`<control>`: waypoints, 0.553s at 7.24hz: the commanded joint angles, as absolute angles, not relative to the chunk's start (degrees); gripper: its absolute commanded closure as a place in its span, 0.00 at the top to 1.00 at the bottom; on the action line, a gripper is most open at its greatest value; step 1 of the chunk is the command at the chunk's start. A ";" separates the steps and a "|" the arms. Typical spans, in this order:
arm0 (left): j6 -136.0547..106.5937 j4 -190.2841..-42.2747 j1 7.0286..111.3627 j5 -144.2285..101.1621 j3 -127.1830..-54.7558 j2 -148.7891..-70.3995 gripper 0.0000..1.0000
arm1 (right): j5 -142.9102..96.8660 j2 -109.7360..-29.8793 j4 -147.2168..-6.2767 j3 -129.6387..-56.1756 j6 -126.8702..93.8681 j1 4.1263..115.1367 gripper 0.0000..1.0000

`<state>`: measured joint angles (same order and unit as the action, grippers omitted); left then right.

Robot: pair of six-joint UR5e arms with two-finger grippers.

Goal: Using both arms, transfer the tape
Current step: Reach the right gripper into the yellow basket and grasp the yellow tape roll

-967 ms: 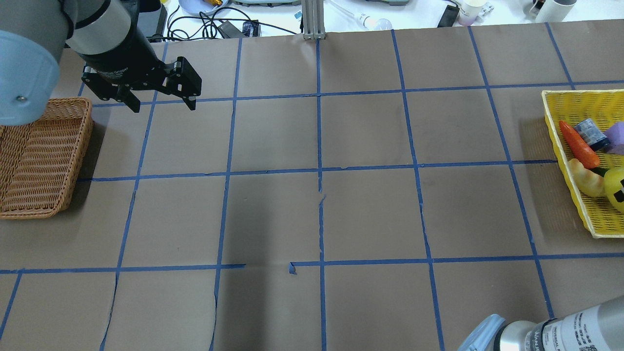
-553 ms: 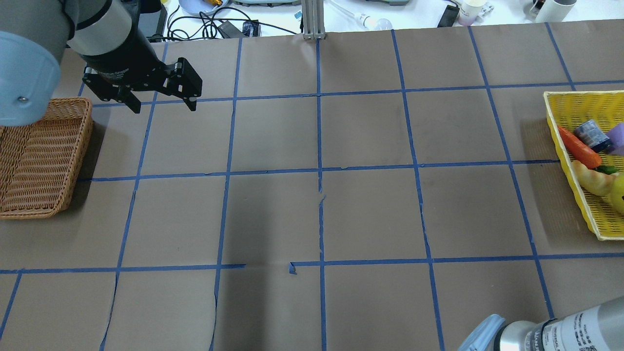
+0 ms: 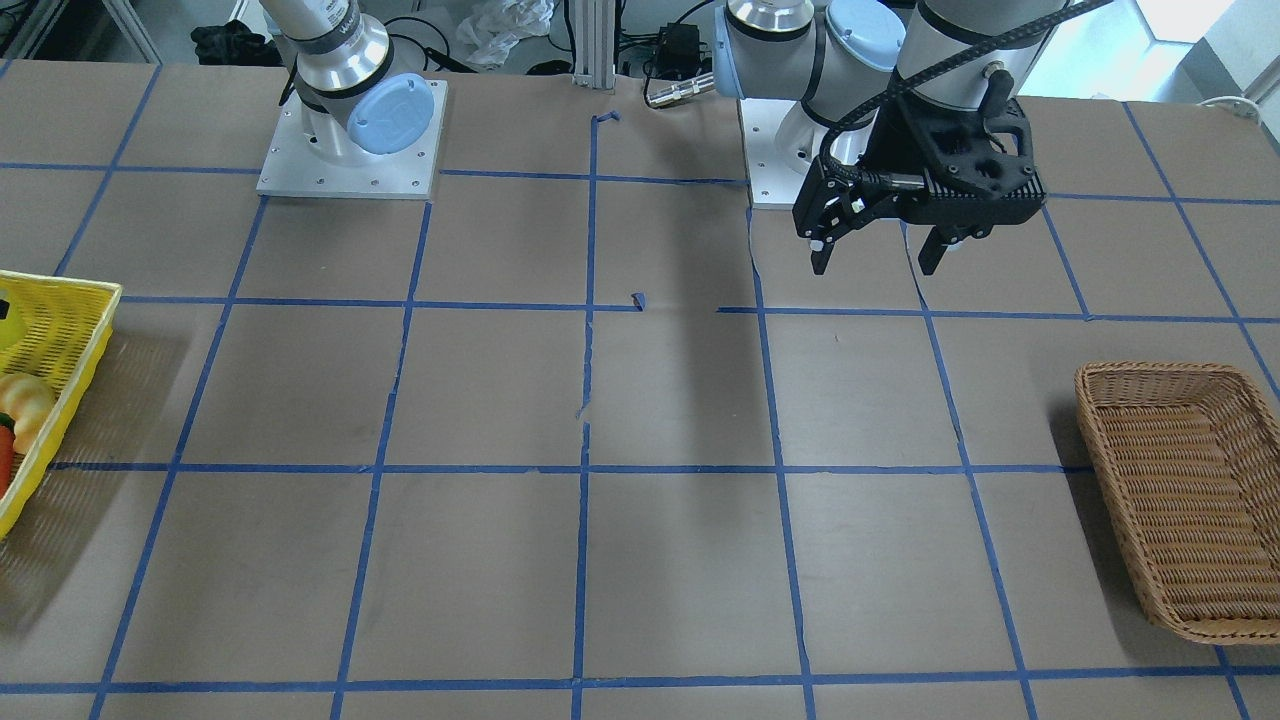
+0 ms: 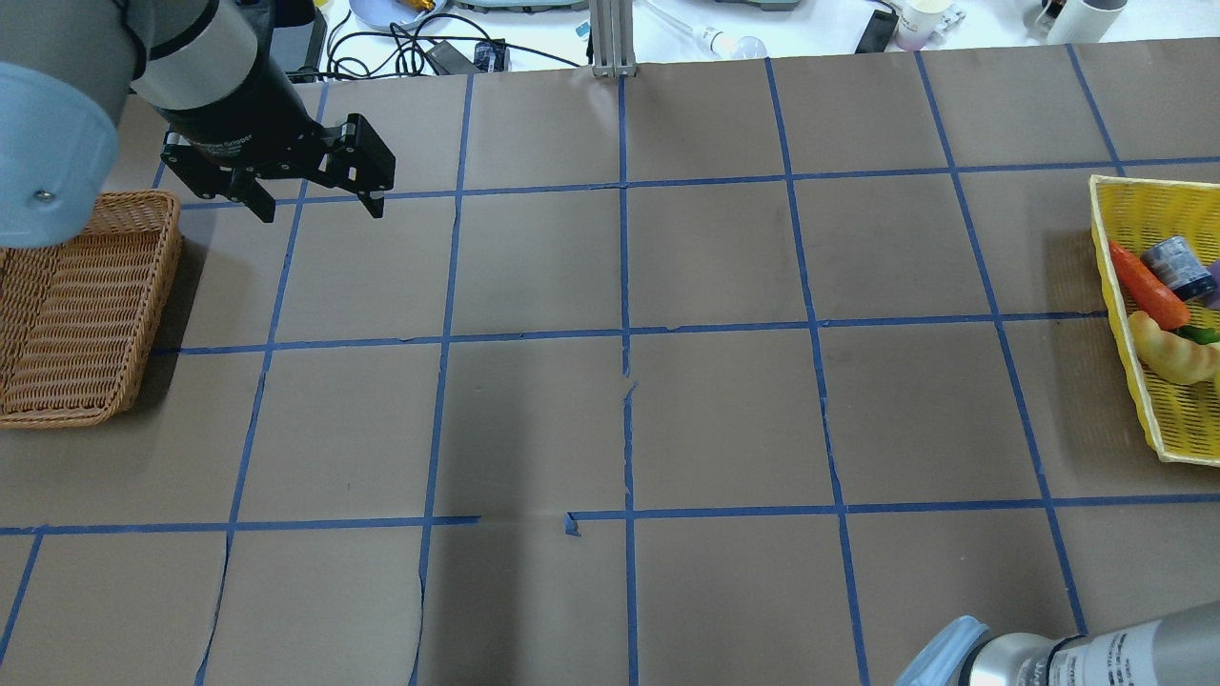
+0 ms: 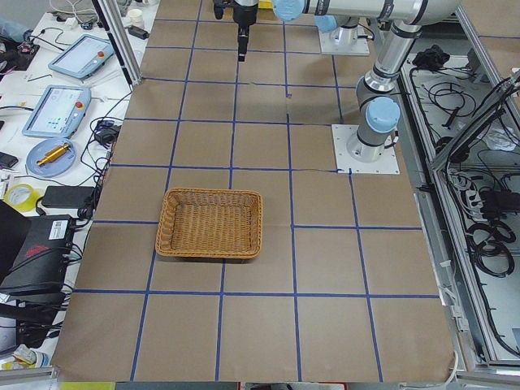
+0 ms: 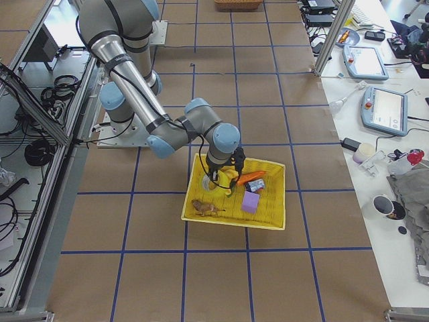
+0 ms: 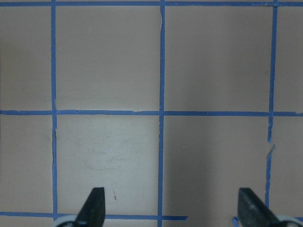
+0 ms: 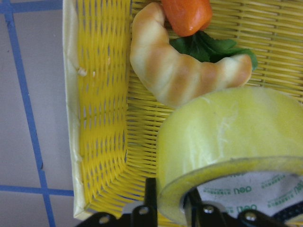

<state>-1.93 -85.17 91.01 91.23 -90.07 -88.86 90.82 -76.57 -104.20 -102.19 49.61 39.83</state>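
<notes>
The yellow translucent tape (image 8: 227,137) with its white core fills the right wrist view, low in the yellow basket (image 8: 99,118). My right gripper (image 8: 170,208) is shut on the roll's wall, one finger outside and one inside the ring. In the exterior right view the right gripper (image 6: 224,176) hangs over that basket (image 6: 268,218). The tape is out of the overhead view. My left gripper (image 4: 319,205) is open and empty, hovering above the table at the far left; it also shows in the front view (image 3: 878,258) and in the left wrist view (image 7: 173,215).
The yellow basket (image 4: 1125,353) at the right edge holds a carrot (image 4: 1148,286), a croissant (image 4: 1172,353), a blue-and-white can and a purple block (image 6: 250,202). A wicker basket (image 4: 76,305) stands near the left gripper. Blue tape lines grid the table.
The yellow basket and its contents have slid toward the overhead view's right edge, and the yellow roll has left that view. The left arm has not moved.
</notes>
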 commanded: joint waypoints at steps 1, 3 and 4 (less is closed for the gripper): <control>-1.93 -85.17 91.05 91.23 -90.00 -88.86 1.00 | 90.62 -79.09 -100.57 -98.38 48.96 43.65 0.00; -1.93 -85.17 90.97 91.23 -89.91 -88.86 1.00 | 90.53 -81.29 -89.63 -90.57 30.98 59.06 0.00; -1.85 -85.17 90.88 91.23 -89.74 -88.86 1.00 | 90.53 -81.04 -88.52 -88.61 17.28 68.63 0.00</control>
<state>-1.92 -85.17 90.95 91.23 -89.87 -88.86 90.61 -80.77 -91.90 -91.83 31.91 57.95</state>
